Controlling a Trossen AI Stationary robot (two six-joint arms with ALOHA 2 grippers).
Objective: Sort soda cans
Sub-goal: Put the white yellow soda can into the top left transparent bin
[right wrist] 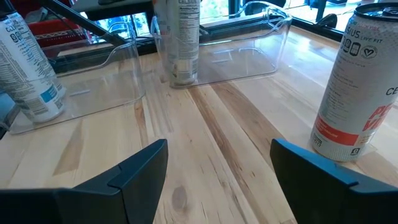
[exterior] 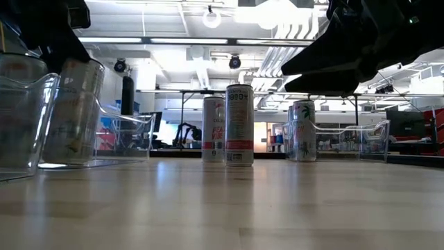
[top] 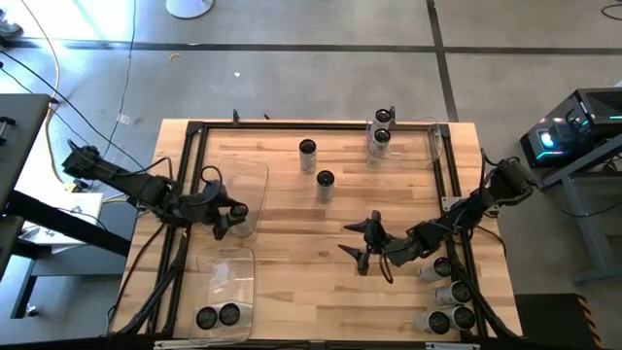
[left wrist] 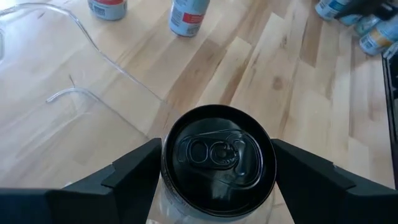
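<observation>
Left arm reaches in from the table's left side; left gripper (top: 233,220) stands with fingers spread (a can sits between them). Right gripper (top: 366,244) points left over mid-table, fingers apart, empty.

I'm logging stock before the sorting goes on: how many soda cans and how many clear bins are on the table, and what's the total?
soda cans: 11
clear bins: 3
Total: 14
</observation>
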